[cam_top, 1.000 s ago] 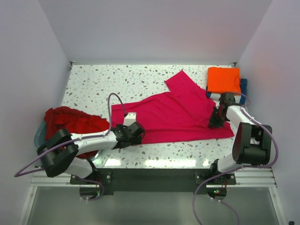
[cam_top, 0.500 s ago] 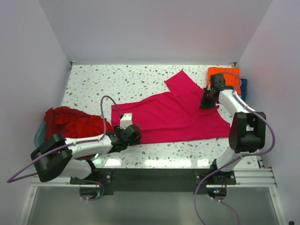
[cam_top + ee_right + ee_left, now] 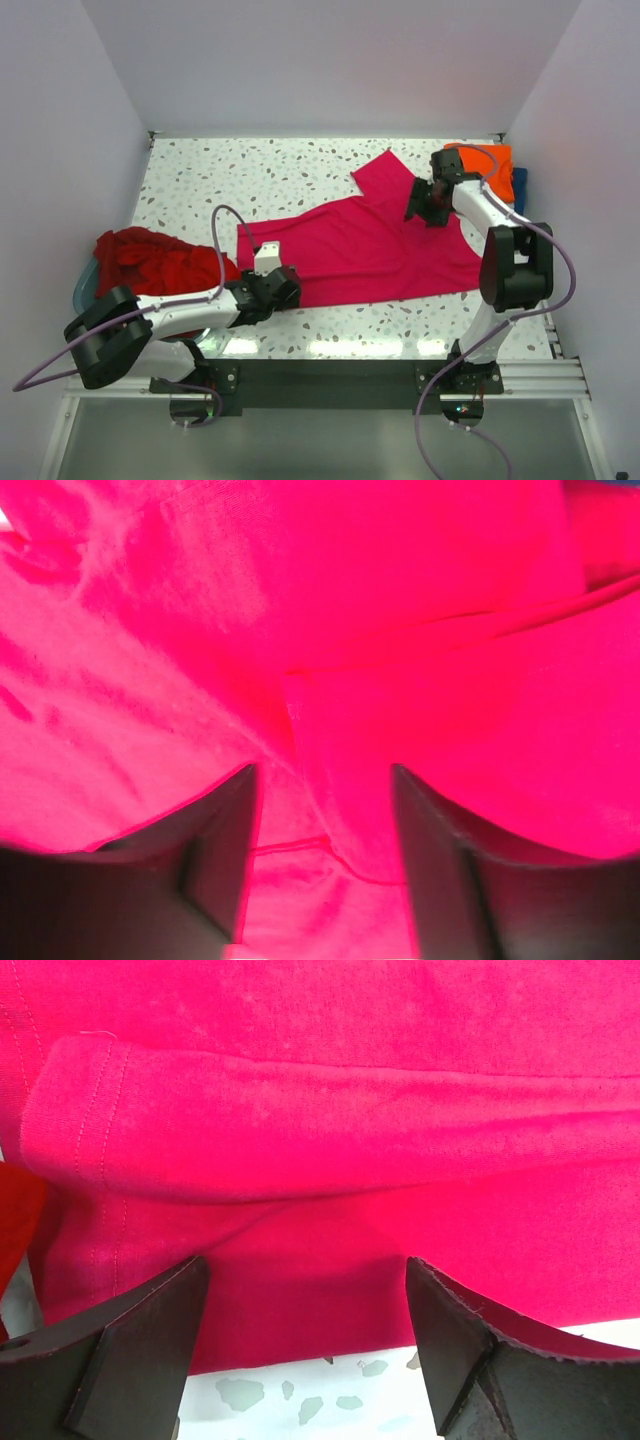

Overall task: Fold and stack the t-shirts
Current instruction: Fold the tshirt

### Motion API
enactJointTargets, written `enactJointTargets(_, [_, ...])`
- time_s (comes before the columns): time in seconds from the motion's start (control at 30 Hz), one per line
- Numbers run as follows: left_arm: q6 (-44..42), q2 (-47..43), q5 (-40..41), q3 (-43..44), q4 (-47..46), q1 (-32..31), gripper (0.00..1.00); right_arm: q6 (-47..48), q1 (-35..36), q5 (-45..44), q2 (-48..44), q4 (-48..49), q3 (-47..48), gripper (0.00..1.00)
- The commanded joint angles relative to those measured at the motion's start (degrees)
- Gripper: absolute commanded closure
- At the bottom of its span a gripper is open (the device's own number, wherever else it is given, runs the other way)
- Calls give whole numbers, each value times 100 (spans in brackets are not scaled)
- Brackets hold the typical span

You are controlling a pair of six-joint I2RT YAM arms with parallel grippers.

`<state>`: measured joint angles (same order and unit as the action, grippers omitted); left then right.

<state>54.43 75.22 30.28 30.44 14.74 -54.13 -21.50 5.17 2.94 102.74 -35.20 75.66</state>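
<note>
A magenta-pink t-shirt lies spread across the middle of the table, one sleeve pointing to the far side. My left gripper sits low at the shirt's near left hem. In the left wrist view it stands open, its fingers either side of the hem edge of the shirt. My right gripper hovers over the shirt's far right part beside the sleeve. In the right wrist view it is open, with a raised fold of the shirt between the fingers. An orange t-shirt lies folded at the far right on a navy blue one.
Dark red t-shirts are heaped in a pale blue tub at the left edge. White walls close in the speckled table on three sides. The right arm's cable loops over the orange shirt.
The right gripper went from the shirt's near right side toward the far sleeve, drawing that corner inward, and has opened. The left gripper stayed in place, still open.
</note>
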Motion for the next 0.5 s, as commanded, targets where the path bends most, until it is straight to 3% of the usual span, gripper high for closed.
enactJointTargets(0.0, [305,151,-462,-100,872,-71,14,-21,11,-126,-271,-101,64,35])
enactJointTargets(0.2, [217,-156,-286,374,1075,-124,14,-100,-191,-408,-1202,-57,-813,23])
enactJointTargets(0.47, [-64,317,-295,665,530,-124,13,-241,-1060,127,-1617,434,-1984,21])
